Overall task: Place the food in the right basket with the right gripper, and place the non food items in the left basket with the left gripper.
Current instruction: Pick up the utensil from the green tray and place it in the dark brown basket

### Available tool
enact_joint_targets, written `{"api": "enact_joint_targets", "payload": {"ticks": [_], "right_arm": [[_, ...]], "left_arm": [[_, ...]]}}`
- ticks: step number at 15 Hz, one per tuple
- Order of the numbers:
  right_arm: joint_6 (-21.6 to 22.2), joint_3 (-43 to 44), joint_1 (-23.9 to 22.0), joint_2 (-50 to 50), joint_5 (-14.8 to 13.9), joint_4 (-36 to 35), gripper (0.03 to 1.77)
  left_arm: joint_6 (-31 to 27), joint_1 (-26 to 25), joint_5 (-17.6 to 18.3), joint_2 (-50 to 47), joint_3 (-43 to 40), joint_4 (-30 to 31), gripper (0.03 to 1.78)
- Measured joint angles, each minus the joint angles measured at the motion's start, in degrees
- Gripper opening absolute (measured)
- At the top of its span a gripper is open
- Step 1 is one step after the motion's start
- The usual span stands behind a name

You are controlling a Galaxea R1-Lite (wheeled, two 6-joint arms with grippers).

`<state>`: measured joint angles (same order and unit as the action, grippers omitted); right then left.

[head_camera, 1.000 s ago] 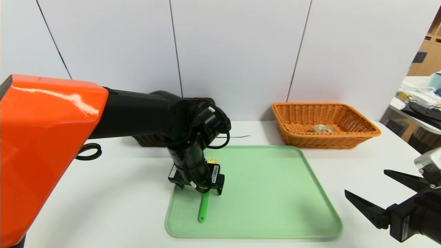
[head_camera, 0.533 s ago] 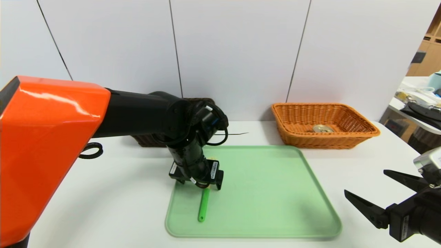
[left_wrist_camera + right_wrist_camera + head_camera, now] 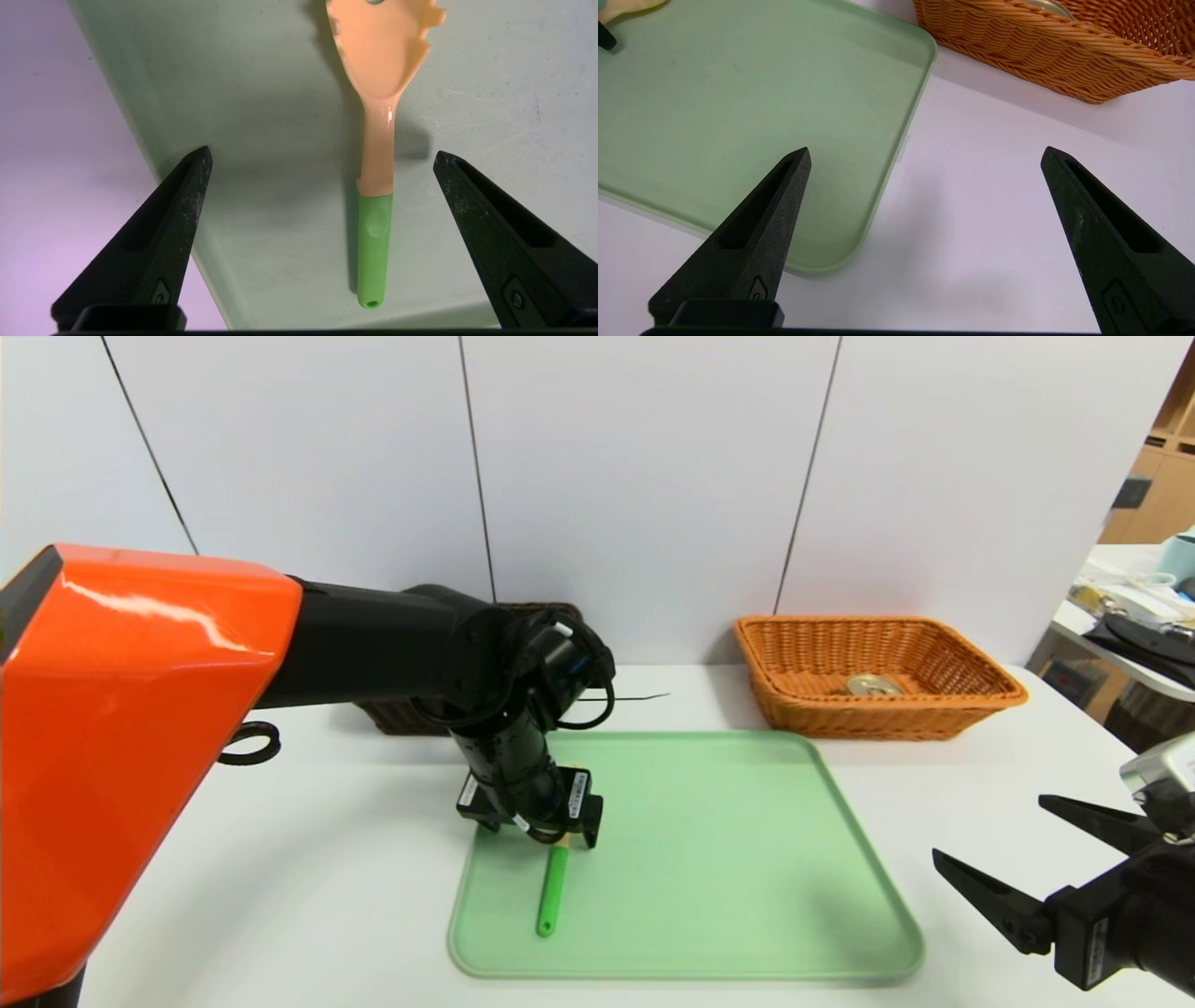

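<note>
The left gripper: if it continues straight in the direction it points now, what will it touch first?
Probably the pasta fork lying on the green tray: the open left gripper points down with the fork's neck between its fingertips.

The pasta fork (image 3: 376,140) lies flat on the green tray (image 3: 747,859) with bare tray on both sides between the left gripper's (image 3: 322,156) spread fingers (image 3: 187,186). The tray's raised rim runs just beside one finger; the tray's right half is bare.

Pasta fork (image 3: 377,140) smooth glossy plastic, green handle matt. Tray (image 3: 747,859) matt plastic, lightly scuffed. Right basket (image 3: 878,677) rough woven wicker. Arm shell (image 3: 121,728) glossy orange plastic. Table (image 3: 280,877) smooth white.
</note>
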<state>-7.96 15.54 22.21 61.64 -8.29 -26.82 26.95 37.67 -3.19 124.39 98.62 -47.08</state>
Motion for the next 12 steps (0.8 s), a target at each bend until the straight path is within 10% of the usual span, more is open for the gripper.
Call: {"api": "enact_joint_targets", "payload": {"ticks": [6, 12], "right_arm": [[-0.02, 0.18, -0.06, 0.21, 0.09, 0.0, 1.7], [0.05, 0.2, -0.11, 0.54, 0.16, 0.01, 1.7]], "left_arm": [[0.06, -0.07, -0.02, 0.94, -0.11, -0.05, 1.69], [0.11, -0.07, -0.16, 1.38, -0.39, 0.0, 0.92]]}}
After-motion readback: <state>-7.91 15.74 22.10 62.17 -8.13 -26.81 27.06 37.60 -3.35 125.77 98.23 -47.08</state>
